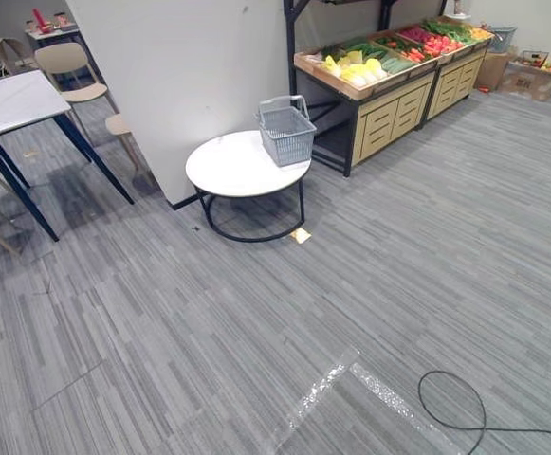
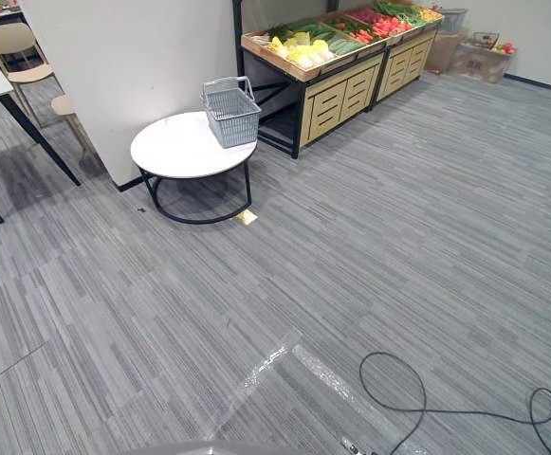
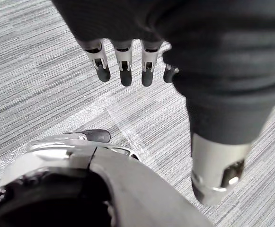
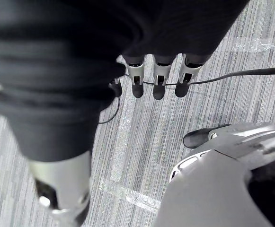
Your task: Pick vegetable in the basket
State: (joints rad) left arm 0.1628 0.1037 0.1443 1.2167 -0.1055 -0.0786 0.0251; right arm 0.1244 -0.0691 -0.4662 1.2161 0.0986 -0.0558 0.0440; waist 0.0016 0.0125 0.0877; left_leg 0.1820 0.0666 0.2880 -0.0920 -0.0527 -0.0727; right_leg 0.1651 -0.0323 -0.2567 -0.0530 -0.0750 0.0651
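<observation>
basket (image 1: pixel 286 130) staged on round surface (image 1: pixel 237 169) near vegetables (image 1: pixel 358 71) for easy loading | left hand (image 3: pixel 124 59), right hand (image 4: pixel 158 75): fingers straight, empty, hanging idle, goods beyond reach

No writing, label or number can be read (not on the basket (image 1: pixel 289 142) or the produce stand (image 1: pixel 390 112) either).
</observation>
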